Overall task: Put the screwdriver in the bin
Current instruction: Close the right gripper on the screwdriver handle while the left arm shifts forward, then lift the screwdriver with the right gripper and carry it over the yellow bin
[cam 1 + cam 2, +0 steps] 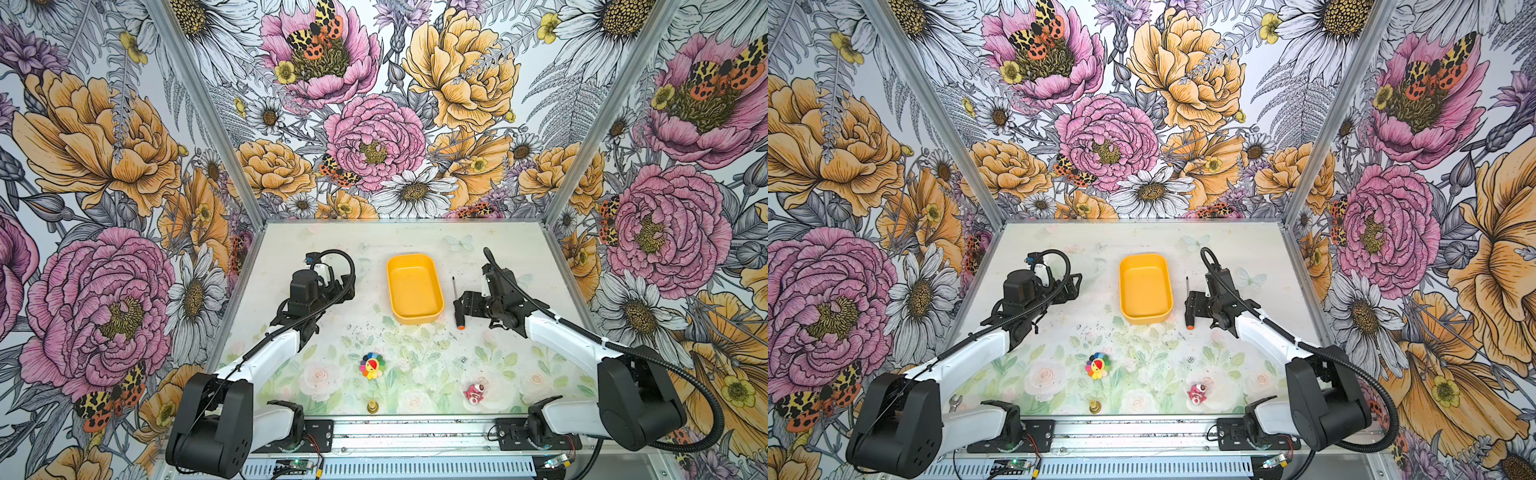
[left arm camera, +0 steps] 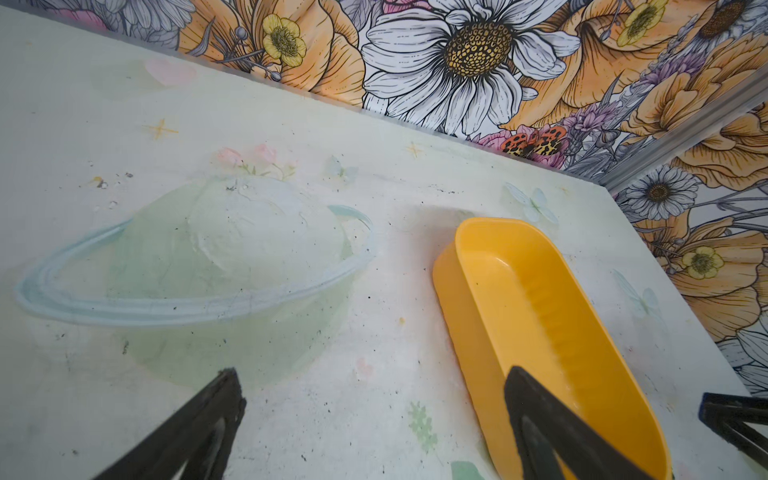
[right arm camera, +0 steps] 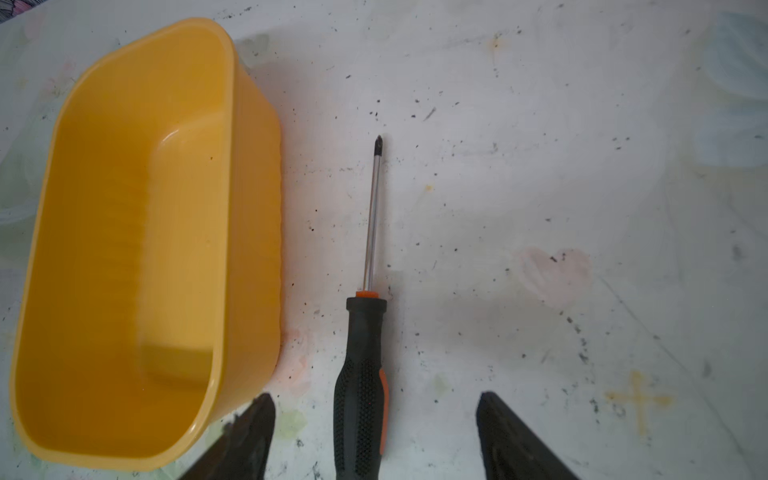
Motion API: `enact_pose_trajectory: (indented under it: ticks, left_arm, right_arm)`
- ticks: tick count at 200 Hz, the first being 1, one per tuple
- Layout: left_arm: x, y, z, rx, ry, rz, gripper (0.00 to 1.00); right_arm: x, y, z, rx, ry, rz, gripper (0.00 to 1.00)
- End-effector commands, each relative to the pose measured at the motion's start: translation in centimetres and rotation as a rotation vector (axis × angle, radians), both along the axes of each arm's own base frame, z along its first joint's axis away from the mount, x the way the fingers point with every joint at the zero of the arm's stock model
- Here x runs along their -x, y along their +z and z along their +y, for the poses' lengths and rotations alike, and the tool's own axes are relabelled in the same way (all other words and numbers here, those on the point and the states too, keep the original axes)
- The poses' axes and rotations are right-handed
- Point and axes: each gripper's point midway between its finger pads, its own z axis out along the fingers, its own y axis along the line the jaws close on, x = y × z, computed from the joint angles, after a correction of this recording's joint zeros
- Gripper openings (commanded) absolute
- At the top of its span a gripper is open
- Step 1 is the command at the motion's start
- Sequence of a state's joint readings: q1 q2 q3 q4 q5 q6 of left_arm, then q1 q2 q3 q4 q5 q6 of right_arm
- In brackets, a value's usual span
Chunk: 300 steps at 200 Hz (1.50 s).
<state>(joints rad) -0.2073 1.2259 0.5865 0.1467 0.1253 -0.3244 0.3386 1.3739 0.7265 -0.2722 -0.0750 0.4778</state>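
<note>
"When both top views were taken, where was the screwdriver [image 1: 458, 312]?" asked Mara.

"Flat on the table [image 1: 332, 249], just beside the bin [image 1: 415, 291] on its right, tip pointing away from the robot, not yet inside," said Tom. "The right gripper [image 1: 462, 305] hung low over the handle."

"And the left wrist view?"

"The left gripper [image 2: 372, 374] stood wide, holding nothing, only bare table between its fingers [image 2: 208, 428]; the bin lay empty close by."

"The right wrist view?"

"That one settled it. The black fingers [image 3: 249, 436] stood apart on either side of the handle, a gap showing at each side, so nothing was gripped. The shaft ran alongside the bin's long wall."

"Which step, then?"

"The grasp, most likely. The next move called for the jaws to shut squarely on the handle, then a lift clear of the rim, a short carry leftward and a release over the bin's floor."
</note>
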Motion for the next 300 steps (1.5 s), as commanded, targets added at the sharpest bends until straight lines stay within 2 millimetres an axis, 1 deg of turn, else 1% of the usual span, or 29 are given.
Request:
enact_pose_trajectory:
  ticks: [1,39,58,66,98,122,178,209,226,242,259,278,300]
  left_arm:
    - [0.3,-0.1,-0.8,0.036,-0.029,0.02,0.99]
    - [0.4,-0.3,-1.2,0.049,-0.048,0.042,0.99]
    - [0.3,-0.4,-1.5,0.057,-0.057,0.051,0.99]
    - [0.3,-0.4,-1.5,0.059,-0.059,0.055,0.99]
    - [0.2,-0.6,-1.7,0.06,-0.066,0.067,0.99]
    - [0.2,-0.7,-1.7,0.057,-0.065,0.072,0.99]
    - [0.2,-0.8,-1.7,0.061,-0.067,0.076,0.99]
    - [0.2,-1.0,-1.8,0.059,-0.07,0.082,0.99]
    - [0.2,-1.1,-1.8,0.061,-0.069,0.084,0.99]
    - [0.2,-1.0,-1.8,0.063,-0.072,0.083,0.99]
    - [0.2,-0.9,-1.9,0.065,-0.074,0.083,0.99]
    - [0.3,-0.9,-1.8,0.064,-0.073,0.082,0.99]
    - [0.3,-0.9,-1.8,0.062,-0.074,0.085,0.99]
  right_arm:
    - [-0.4,0.0,1.0,0.015,0.011,0.013,0.75]
    - [-0.4,-1.5,1.9,0.055,0.035,0.044,0.7]
    - [-0.4,-2.2,2.3,0.067,0.046,0.062,0.64]
    - [-0.4,-2.5,2.4,0.074,0.049,0.069,0.63]
    - [-0.5,-3.4,2.5,0.103,0.049,0.084,0.61]
    - [-0.5,-3.7,2.4,0.114,0.047,0.09,0.58]
    - [-0.3,-4.7,2.2,0.134,0.045,0.114,0.46]
    - [-0.2,-5.1,2.2,0.137,0.045,0.127,0.36]
    - [-0.1,-5.2,2.2,0.134,0.048,0.131,0.29]
    - [-0.1,-5.1,2.3,0.127,0.049,0.13,0.17]
    - [-0.2,-4.5,2.4,0.112,0.05,0.121,0.0]
    - [-0.5,-3.2,2.2,0.079,0.037,0.095,0.0]
    - [-1.0,-0.4,1.4,0.027,0.001,0.033,0.0]
